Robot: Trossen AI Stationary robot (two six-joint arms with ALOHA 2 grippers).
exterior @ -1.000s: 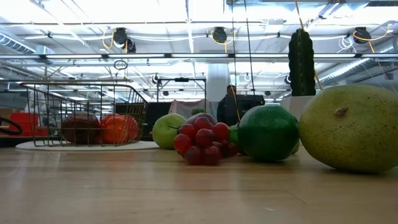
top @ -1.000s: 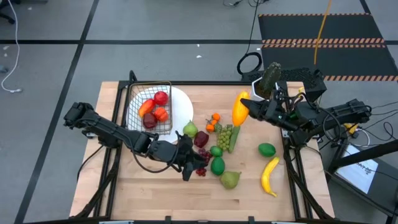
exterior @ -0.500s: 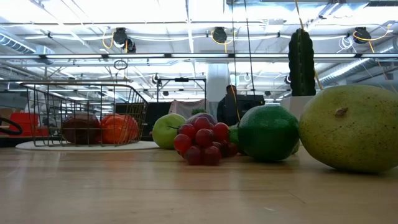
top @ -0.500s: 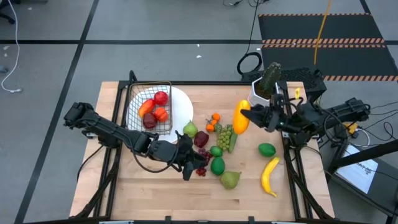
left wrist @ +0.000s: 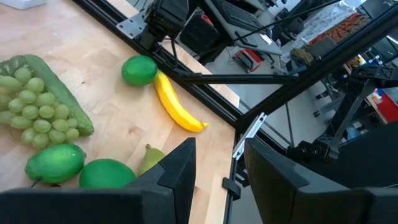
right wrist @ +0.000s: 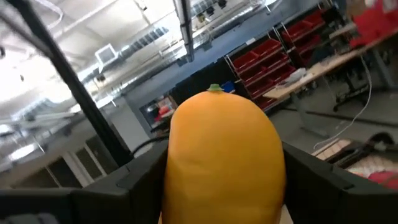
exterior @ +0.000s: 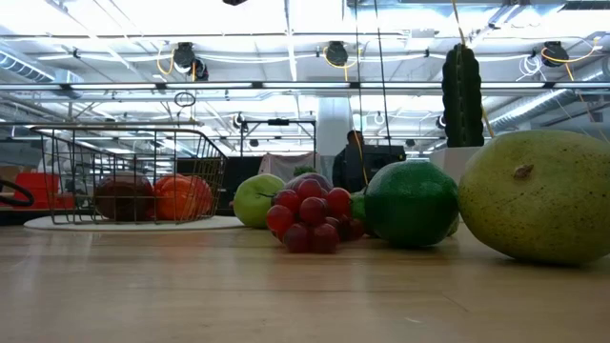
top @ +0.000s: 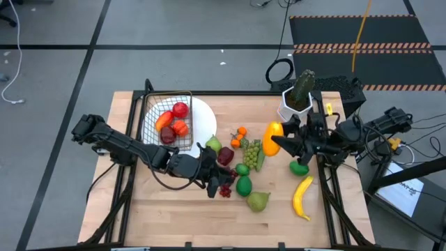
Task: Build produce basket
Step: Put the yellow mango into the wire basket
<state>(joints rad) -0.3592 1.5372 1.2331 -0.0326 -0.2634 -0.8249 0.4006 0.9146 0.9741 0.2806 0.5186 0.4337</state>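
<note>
The right pincer [top: 279, 139], clamped on a yellow-orange fruit [top: 272, 137] — should carry it high over the pile to the basket [top: 168, 120] on the plate [top: 207, 118]. The left pincer [top: 217, 183] sits part-open, empty, by the red grapes [top: 226, 189]. Basket holds four pieces — three limes, one banana [top: 301, 197] and other produce remain on the table [top: 181, 216].

No readable text, label, brand, number or sign shows in any of the views.
</note>
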